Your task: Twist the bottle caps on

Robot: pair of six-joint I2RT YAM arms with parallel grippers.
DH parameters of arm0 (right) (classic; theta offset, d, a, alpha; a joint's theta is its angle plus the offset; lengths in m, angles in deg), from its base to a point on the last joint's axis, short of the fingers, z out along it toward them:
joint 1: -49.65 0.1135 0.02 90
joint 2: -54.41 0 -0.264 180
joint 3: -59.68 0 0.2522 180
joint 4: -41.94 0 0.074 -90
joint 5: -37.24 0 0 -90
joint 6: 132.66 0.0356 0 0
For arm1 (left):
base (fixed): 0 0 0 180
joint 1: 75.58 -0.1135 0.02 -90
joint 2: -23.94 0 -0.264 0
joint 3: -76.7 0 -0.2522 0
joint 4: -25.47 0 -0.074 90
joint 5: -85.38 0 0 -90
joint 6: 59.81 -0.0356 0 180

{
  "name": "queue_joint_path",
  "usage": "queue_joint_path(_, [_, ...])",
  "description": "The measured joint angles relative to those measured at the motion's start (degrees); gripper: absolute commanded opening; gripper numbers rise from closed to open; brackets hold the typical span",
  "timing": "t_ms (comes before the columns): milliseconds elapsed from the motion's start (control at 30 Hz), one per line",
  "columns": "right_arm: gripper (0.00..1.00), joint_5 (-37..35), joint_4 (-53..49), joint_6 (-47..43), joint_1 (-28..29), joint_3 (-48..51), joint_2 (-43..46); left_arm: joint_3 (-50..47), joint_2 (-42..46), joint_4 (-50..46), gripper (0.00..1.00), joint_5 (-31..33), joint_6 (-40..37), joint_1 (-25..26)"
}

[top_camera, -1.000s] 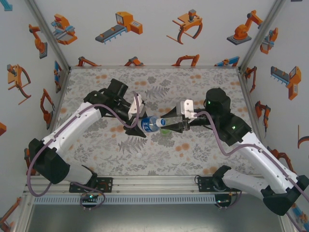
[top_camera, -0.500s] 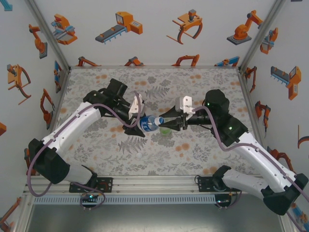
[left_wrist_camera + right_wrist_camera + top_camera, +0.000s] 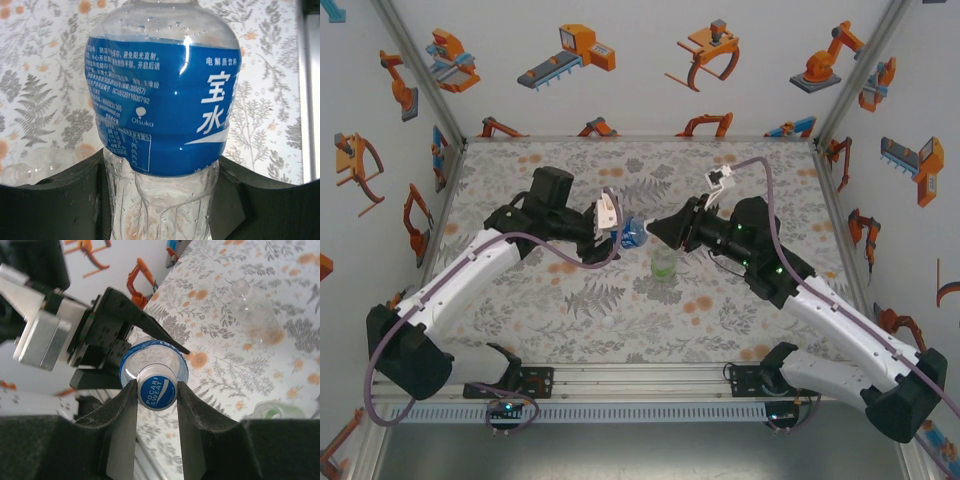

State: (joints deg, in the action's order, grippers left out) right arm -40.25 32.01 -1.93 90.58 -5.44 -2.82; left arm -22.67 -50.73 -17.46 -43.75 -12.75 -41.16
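Gripping the bottle (image 3: 162, 107), left tool (image 3: 160, 197) faces right tool (image 3: 156, 396) pinching its cap (image 3: 157, 391).

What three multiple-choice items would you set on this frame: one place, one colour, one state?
1. Where is the blue-label bottle?
A. Held in the left gripper, off the table
B. Standing on the table
C. Lying on the table

2. What colour is the top of its cap?
A. Orange
B. Blue with white lettering
C. Black

3. How is the right gripper?
A. Wide open, away from the bottle
B. Shut on nothing
C. Shut on the cap

Answers:
1 A: the left wrist view shows it clamped at its lower body, with the table far behind.
2 B: the right wrist view faces the cap end-on.
3 C: the jaws press the cap's sides.
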Motion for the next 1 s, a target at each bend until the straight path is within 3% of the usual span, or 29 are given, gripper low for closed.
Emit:
queue_joint_path(67, [0.0,-1.9,0.2,4.1,0.0,0.0,-0.5,0.0,0.0,1.2,0.3,1.1,0.8,0.0])
queue_joint_path(133, [0.0,-3.3,0.6,6.9,0.0,0.0,-0.9,-0.1,0.0,1.7,0.51,2.0,1.4,0.0])
queue_joint_path(167, [0.0,-3.8,0.7,7.9,0.0,0.0,-1.1,-0.1,0.0,2.0,0.7,2.3,1.7,0.0])
queue_joint_path(200, [0.0,-4.5,0.7,8.3,0.0,0.0,-1.3,-0.2,0.0,2.4,0.81,2.5,1.9,0.0])
queue_joint_path(267, [0.0,-5.9,-0.8,8.3,-0.2,-0.6,-1.9,-0.3,0.2,3.7,0.95,3.1,2.9,-0.2])
queue_joint_path(667, [0.0,-8.4,-13.8,-5.2,-9.8,-16.1,-14.0,-4.5,5.0,12.3,0.97,10.7,6.9,-1.3])
queue_joint_path(1000, [0.0,-13.2,-24.6,-21.9,-16.4,-27.1,-28.9,-5.5,6.1,19.1,0.97,17.6,17.6,-7.3])
